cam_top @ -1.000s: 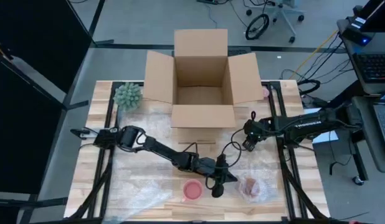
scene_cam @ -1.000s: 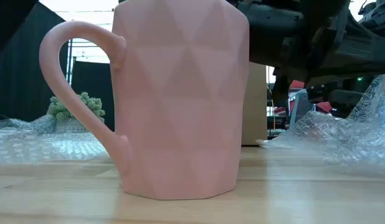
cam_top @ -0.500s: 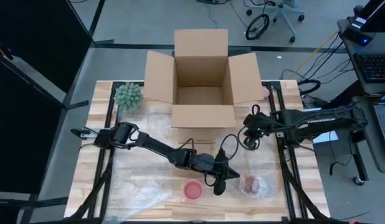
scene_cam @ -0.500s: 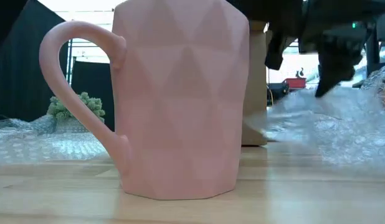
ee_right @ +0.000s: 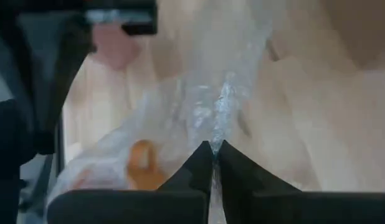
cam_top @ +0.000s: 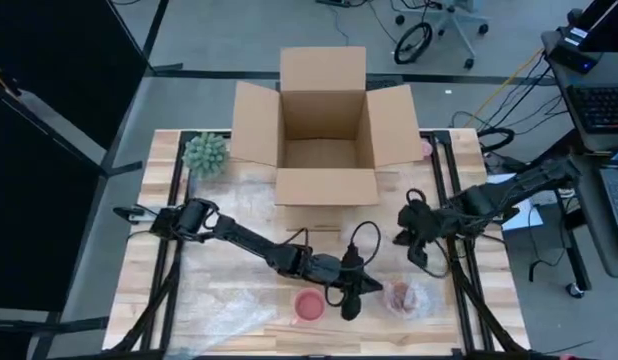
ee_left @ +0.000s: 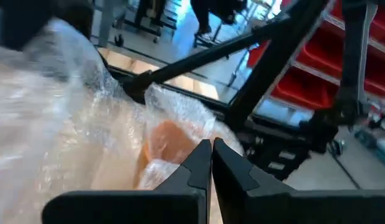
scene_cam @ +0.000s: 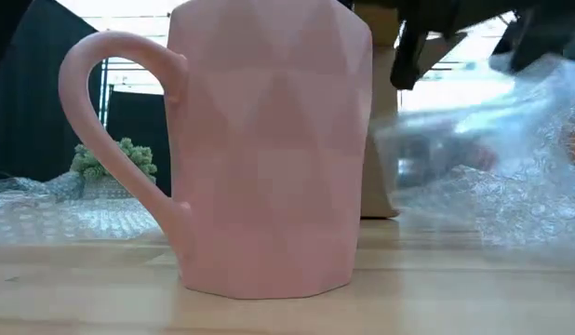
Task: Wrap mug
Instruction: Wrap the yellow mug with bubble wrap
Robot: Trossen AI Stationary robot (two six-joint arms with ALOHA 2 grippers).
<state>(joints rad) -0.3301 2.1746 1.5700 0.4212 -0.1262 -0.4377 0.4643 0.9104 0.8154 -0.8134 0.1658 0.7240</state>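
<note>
1. A green plant [cam_top: 205, 154] stands at the tabletop's [cam_top: 149, 270] far left corner, left of the open box [cam_top: 324, 130].
2. The left arm reaches from the left edge across the tabletop, in front of the box, toward the pink mug [cam_top: 309, 306].
3. The mug stands upright at the near edge, in front of the box; in the low view [scene_cam: 269, 149] its handle points left.
4. The left claw [cam_top: 349, 297] sits just right of the mug, its fingers [ee_left: 199, 163] pressed together on a fold of bubble wrap [ee_left: 74, 124].
5. A wrapped bundle [cam_top: 407, 298], pinkish inside, lies right of the left claw, well in front of the box.
6. The right claw [cam_top: 417, 240] hangs beyond the bundle, off the box's right front corner; its fingers [ee_right: 202, 163] are pinched on a strand of wrap [ee_right: 217, 112].
</note>
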